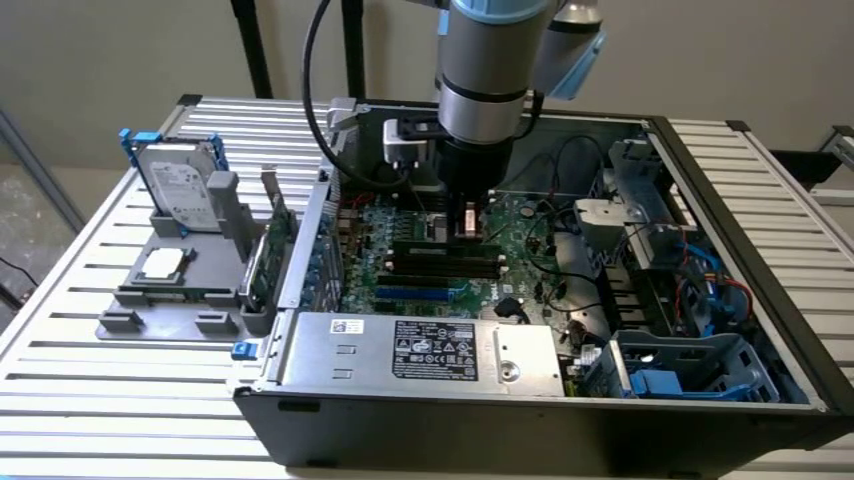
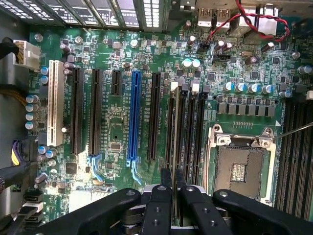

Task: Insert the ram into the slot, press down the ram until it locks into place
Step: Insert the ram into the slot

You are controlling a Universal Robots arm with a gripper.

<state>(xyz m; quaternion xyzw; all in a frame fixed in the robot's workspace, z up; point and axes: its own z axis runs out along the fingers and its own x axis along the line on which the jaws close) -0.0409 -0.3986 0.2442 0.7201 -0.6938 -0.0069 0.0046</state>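
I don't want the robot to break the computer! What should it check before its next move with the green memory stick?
1. The gripper is shut on the ram: ok, it clamps the stick's thin edge.
2. The ram runs along the black slot, not across it: ok.
3. The ram is apart from the blue slot: ok.
4. The ram is fully down and the end clips are locked: cannot tell.
5. The red and black wires are clear of the black slot: ok.
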